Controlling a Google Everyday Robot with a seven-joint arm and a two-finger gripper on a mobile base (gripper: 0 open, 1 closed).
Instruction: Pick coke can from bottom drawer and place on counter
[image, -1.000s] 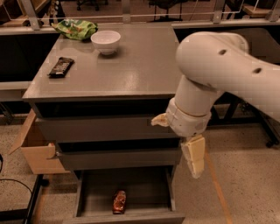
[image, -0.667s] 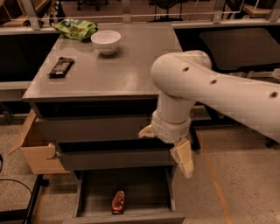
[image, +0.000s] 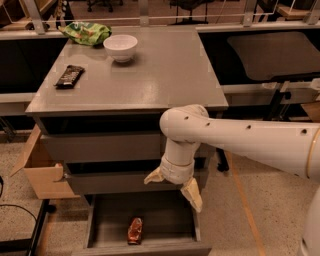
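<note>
Camera view, and the big white arm (image: 240, 142) has swung further left and dropped since a moment ago, its elbow now crossing in front of the cabinet's upper drawers. The counter (image: 165, 75) above it is unchanged. The bottom drawer (image: 165, 220) stands pulled right out, same as before, and beside the cabinet the cardboard box (image: 40, 170) sits with its flap open. The gripper (image: 172, 194) has come down to hang just over the open drawer's right half, in front of the middle drawer, with its two tan fingers (image: 192, 194) splayed wide and nothing between them. Up top, the green bag (image: 86, 33), the white bowl (image: 120, 46) and the dark candy bar (image: 69, 75) haven't budged. The coke can (image: 134, 230) lies on its side on the drawer floor near the front, left of the gripper, below it and clear of it.
</note>
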